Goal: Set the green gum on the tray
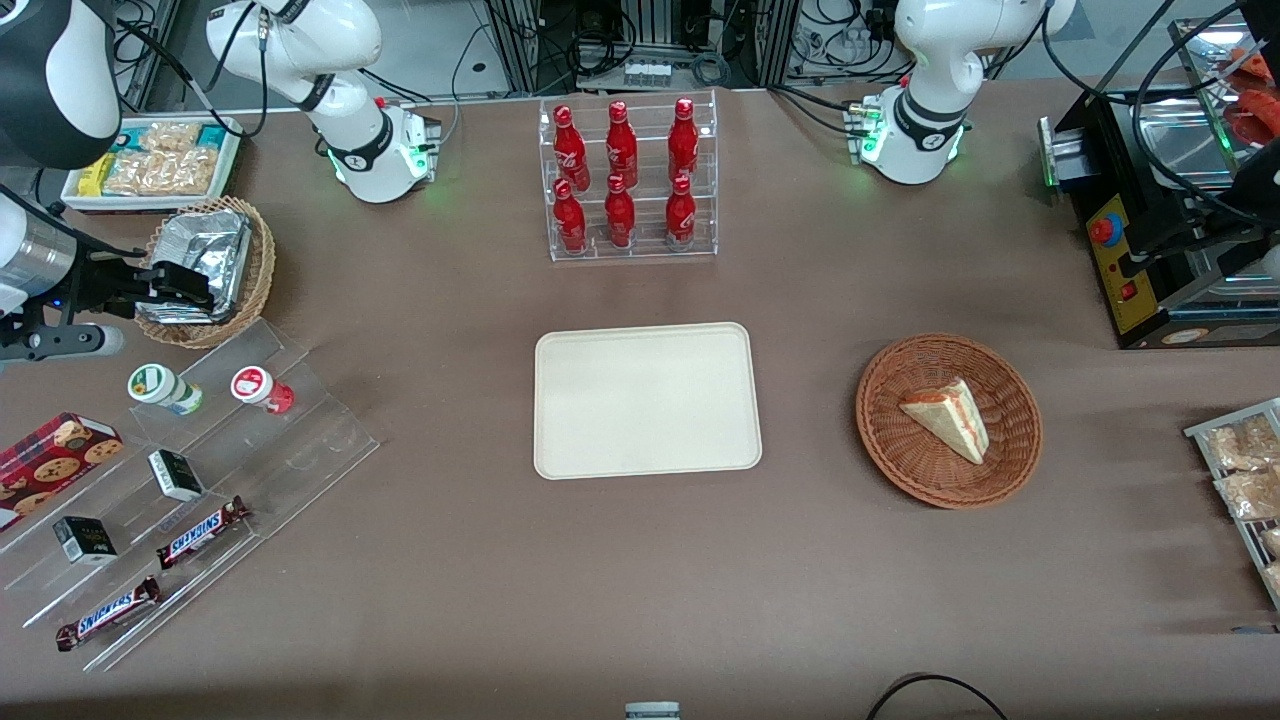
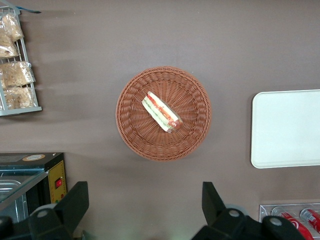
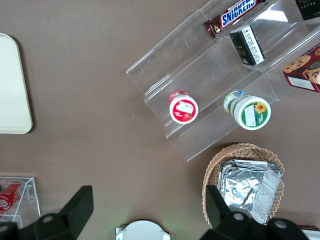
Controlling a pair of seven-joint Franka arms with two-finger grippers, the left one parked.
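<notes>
The green gum (image 1: 160, 387) is a small white bottle with a green-and-white lid, lying on the top step of a clear acrylic stand (image 1: 300, 450); it also shows in the right wrist view (image 3: 252, 112). A red-lidded bottle (image 1: 258, 388) lies beside it. The cream tray (image 1: 646, 400) lies bare at the table's middle, and its edge shows in the right wrist view (image 3: 12, 85). My right gripper (image 1: 185, 285) hovers open and empty above a wicker basket of foil packets (image 1: 215, 262), farther from the front camera than the green gum. In the wrist view the gripper (image 3: 147, 200) has its fingers wide apart.
The stand also holds two Snickers bars (image 1: 200, 532), small black boxes (image 1: 175, 474) and a cookie box (image 1: 50, 455). A rack of red bottles (image 1: 625, 180) stands farther from the camera than the tray. A basket with a sandwich (image 1: 948, 420) lies toward the parked arm's end.
</notes>
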